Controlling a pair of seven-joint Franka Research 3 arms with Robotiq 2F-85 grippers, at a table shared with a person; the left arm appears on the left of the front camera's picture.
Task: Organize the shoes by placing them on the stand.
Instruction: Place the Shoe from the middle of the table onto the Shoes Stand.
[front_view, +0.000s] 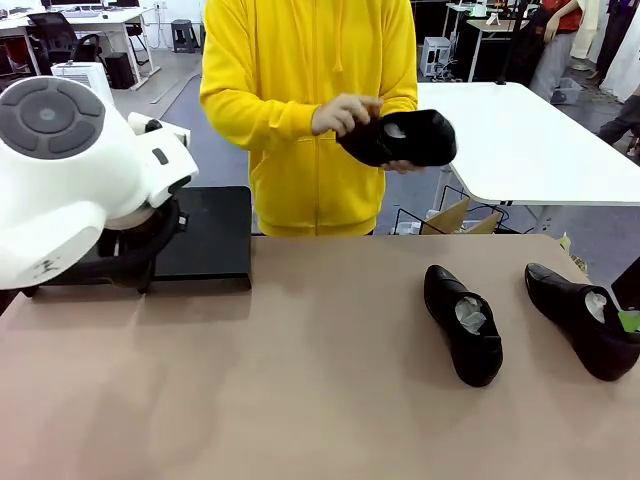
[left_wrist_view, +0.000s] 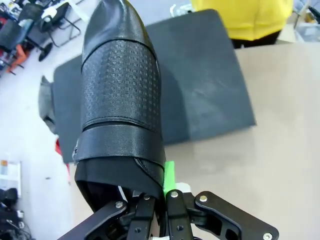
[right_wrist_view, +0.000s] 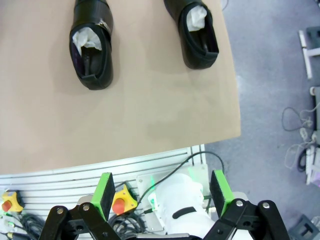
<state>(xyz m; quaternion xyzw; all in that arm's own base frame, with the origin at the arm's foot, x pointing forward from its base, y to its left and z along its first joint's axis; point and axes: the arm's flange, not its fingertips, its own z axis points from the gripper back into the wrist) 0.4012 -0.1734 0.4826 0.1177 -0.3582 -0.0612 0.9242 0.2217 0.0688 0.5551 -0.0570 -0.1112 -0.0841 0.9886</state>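
My left gripper (left_wrist_view: 162, 187) is shut on the heel rim of a glossy black shoe (left_wrist_view: 122, 100). That shoe hangs toe-away over the black stand (left_wrist_view: 200, 90). In the front view my left arm's white body covers part of the stand (front_view: 210, 235) and hides the gripper. Two more shoes (front_view: 462, 322) (front_view: 585, 318) lie on the brown table at the right, with pale paper stuffing showing. A person in a yellow hoodie holds another shoe (front_view: 405, 138) in both hands above the table's far edge. My right gripper (right_wrist_view: 162, 192) is open and holds nothing, high over the table's near edge, with those two shoes (right_wrist_view: 91, 47) (right_wrist_view: 198, 32) beyond it.
The brown table (front_view: 300, 380) has bare room across its middle and left front. A white table (front_view: 520, 140) stands behind the person. Below my right gripper are an aluminium frame, yellow emergency-stop buttons (right_wrist_view: 123, 200) and the arm's white base (right_wrist_view: 180, 205).
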